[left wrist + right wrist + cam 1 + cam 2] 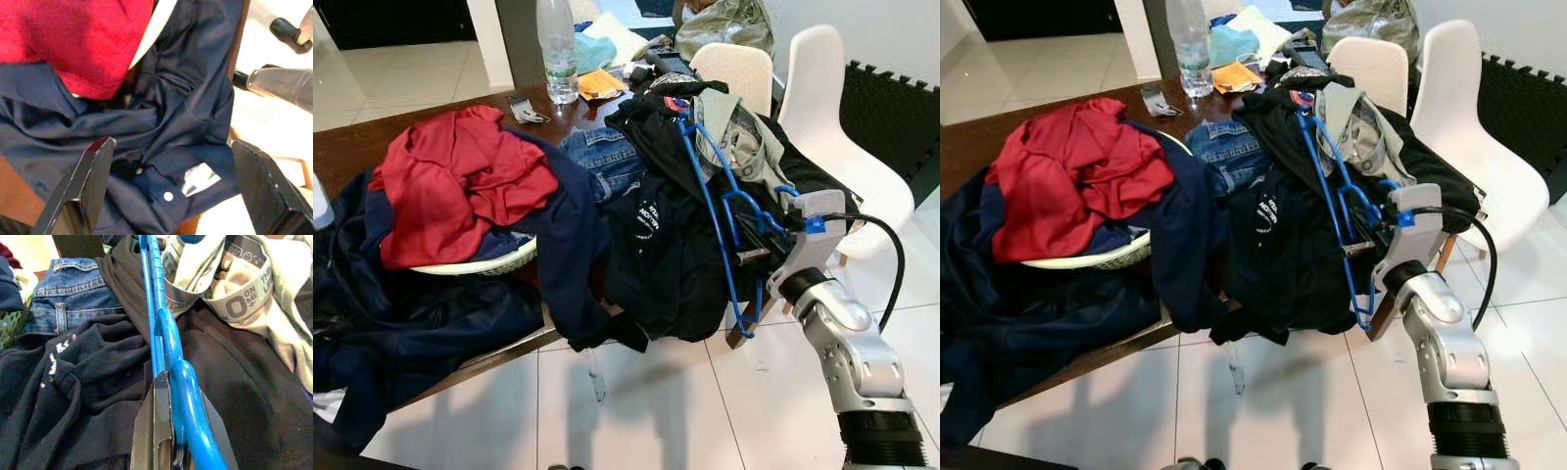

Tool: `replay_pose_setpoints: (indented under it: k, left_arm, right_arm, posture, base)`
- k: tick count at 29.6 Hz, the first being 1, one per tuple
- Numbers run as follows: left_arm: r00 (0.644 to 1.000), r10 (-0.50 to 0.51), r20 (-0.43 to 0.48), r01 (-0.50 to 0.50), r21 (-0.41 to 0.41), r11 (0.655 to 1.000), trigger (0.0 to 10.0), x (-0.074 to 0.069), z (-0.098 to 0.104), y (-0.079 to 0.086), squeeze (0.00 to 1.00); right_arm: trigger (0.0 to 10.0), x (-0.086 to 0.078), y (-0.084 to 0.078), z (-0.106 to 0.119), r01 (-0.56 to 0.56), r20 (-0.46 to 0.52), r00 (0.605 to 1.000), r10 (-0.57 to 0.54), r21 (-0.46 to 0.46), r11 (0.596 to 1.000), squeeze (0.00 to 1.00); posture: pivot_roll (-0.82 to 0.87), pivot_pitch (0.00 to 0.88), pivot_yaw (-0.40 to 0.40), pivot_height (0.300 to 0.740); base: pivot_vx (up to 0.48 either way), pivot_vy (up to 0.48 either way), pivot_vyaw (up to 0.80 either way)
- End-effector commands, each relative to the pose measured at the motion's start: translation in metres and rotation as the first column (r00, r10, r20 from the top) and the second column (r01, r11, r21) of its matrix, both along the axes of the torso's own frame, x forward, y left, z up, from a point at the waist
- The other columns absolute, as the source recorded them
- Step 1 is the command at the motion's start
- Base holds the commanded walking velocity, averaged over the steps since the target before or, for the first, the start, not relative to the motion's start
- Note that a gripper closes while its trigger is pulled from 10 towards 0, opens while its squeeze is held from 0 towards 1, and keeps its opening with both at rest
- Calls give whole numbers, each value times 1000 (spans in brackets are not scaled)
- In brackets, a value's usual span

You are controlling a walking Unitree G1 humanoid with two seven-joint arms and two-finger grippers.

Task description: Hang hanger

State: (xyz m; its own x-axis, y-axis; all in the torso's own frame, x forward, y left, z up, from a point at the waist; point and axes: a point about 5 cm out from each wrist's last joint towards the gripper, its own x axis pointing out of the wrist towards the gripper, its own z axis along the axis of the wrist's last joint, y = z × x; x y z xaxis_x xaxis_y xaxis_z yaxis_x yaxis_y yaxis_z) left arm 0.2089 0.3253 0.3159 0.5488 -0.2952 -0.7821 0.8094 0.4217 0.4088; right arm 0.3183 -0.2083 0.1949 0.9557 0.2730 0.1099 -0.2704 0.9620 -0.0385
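A blue plastic hanger (pixel 183 382) lies slanted across a black garment (pixel 666 235) at the right end of the heaped table. My right gripper (pixel 762 235) is shut on the hanger's neck; in the right wrist view the blue bar runs between its two fingers (pixel 155 426). A grey-green garment (pixel 744 147) lies beside the hanger's upper end. My left gripper (pixel 171 191) is open, hovering over a navy shirt (pixel 186 107) with nothing between its fingers.
The wooden table (pixel 342 147) holds a red garment (pixel 460 181) on a white basket (pixel 499 262), jeans (pixel 607 157) and a water bottle (pixel 556 49). Two white chairs (pixel 842 127) stand to the right. White tile floor (pixel 636 411) lies in front.
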Motion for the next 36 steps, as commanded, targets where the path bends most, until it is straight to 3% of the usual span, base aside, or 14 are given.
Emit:
replay_pose_setpoints:
  k: [1, 3, 5, 7, 15, 20, 27, 29, 36]
  left_arm:
    - [992, 23, -127, -4, 147, 989, 10000, -3, 4, 9, 0]
    - [992, 23, -127, -4, 147, 989, 10000, -3, 4, 9, 0]
    - [976, 85, -198, -22, 298, 954, 10000, -2, -5, 23, 0]
    - [976, 97, -196, -24, 346, 938, 10000, 1, -12, 28, 0]
    - [986, 78, -145, -2, 466, 885, 10000, 10, -50, 42, 0]
    - [999, 11, -52, 15, 464, 886, 10000, 27, -66, 41, 0]
    - [999, -29, 23, 15, 465, 885, 10000, 41, -70, 38, 0]
    - [993, -42, 111, -16, 477, 879, 10000, 54, -71, 39, 0]
    - [991, -37, 127, -29, 486, 874, 10000, 58, -70, 45, 0]
  right_arm:
    - [10000, -1, -3, -5, 10, -22, 1000, -10, 0, 1000, 0]
    - [10000, -1, -3, -5, 10, -22, 1000, -10, 0, 1000, 0]
    - [10000, -1, -1, -6, 9, -25, 1000, -9, 0, 1000, 0]
    - [10000, -1, 0, -7, 10, -28, 1000, -10, -1, 1000, 0]
    - [10000, -3, -5, -9, 21, -39, 999, -21, -5, 1000, 0]
    - [10000, -4, -1, -11, 17, -42, 999, -17, -2, 1000, 0]
    - [10000, -5, -1, -12, 15, -44, 999, -15, -2, 1000, 0]
    - [10000, -6, -2, -12, 19, -46, 999, -19, -2, 1000, 0]
    - [10000, -8, -2, -13, 21, -49, 999, -21, -3, 1000, 0]
  posture:
    - [167, 189, 16, 740]
    - [167, 189, 16, 740]
    - [165, 190, 19, 740]
    - [163, 192, 20, 740]
    - [160, 195, 21, 740]
    - [155, 198, 21, 740]
    - [152, 199, 23, 740]
    - [149, 202, 27, 740]
    - [147, 205, 27, 740]
  base:
    - [0, 0, 0]
    - [0, 0, 0]
    - [0, 0, 0]
    - [0, 0, 0]
    - [0, 0, 0]
    - [0, 0, 0]
    - [0, 0, 0]
    - [0, 0, 0]
    - [0, 0, 0]
